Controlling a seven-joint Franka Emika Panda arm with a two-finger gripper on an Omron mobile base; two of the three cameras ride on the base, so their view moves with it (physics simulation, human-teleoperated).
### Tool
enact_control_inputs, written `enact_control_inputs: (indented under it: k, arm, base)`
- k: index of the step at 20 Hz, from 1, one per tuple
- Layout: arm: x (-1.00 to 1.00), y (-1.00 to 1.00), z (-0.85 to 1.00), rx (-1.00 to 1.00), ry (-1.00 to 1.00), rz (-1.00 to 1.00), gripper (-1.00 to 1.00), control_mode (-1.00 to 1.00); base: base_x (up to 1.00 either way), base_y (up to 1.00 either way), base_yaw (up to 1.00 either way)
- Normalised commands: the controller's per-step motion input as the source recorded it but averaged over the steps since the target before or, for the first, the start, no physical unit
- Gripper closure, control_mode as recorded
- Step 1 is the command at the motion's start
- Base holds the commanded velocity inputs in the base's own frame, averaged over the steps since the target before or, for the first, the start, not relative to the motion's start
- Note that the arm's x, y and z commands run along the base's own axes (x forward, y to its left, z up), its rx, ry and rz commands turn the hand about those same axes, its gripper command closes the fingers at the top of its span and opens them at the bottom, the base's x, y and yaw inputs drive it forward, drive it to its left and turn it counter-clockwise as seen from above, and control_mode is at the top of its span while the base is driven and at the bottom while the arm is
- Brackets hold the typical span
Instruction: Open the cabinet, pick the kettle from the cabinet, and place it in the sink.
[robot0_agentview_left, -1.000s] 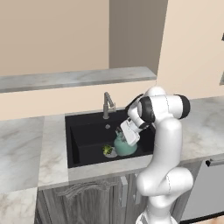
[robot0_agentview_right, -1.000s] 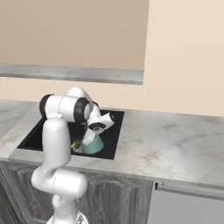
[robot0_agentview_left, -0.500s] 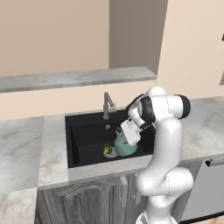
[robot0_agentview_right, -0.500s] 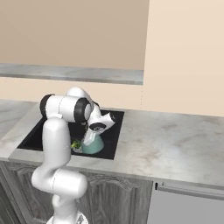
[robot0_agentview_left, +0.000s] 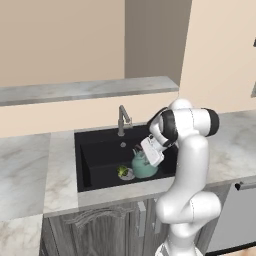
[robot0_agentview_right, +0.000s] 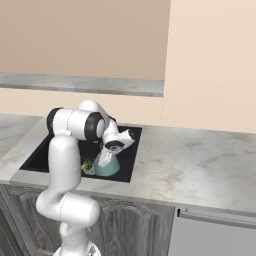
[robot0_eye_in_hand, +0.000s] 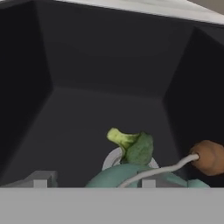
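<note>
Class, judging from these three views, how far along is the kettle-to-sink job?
Done: the kettle is out of the cabinet and down inside the sink, beside a small green item at the drain. In hand: the gripper sits right over it. Left: letting go, if it hasn't, and withdrawing.

– What did the room look like?
– Plain beige walls (robot0_agentview_left: 60, 40), with a pale marble ledge (robot0_agentview_left: 85, 90) running along them above the marble counter (robot0_agentview_right: 200, 170).
– And below the counter?
– Grey woodgrain floor cabinets (robot0_agentview_left: 95, 232) with arched panels, and a grey appliance front (robot0_agentview_right: 215, 235) with a bar handle beside them.
</note>
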Motion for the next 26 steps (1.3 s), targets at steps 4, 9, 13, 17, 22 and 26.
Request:
enact_control_inputs:
  k: [4, 9, 13, 17, 22, 26]
  arm:
    - [-0.01, -0.30, -0.04, -0.10, 0.00, 0.00, -1.00, -1.00]
    - [-0.03, -0.26, -0.04, -0.23, 0.00, 0.00, -1.00, -1.00]
    - [-0.05, -0.27, -0.05, -0.26, 0.00, -0.01, -1.00, -1.00]
    - [-0.09, -0.28, -0.07, -0.26, 0.00, -0.02, -1.00, -1.00]
    - [-0.12, -0.28, -0.08, -0.23, 0.00, -0.05, -1.00, -1.00]
    - [-0.12, -0.26, -0.02, -0.18, 0.00, -0.07, -1.00, -1.00]
  base:
    - [0.00, 0.00, 0.00]
    - [0.00, 0.00, 0.00]
    - [0.00, 0.00, 0.00]
    - [0.00, 0.00, 0.00]
    - [0.00, 0.00, 0.00]
    - [0.00, 0.00, 0.00]
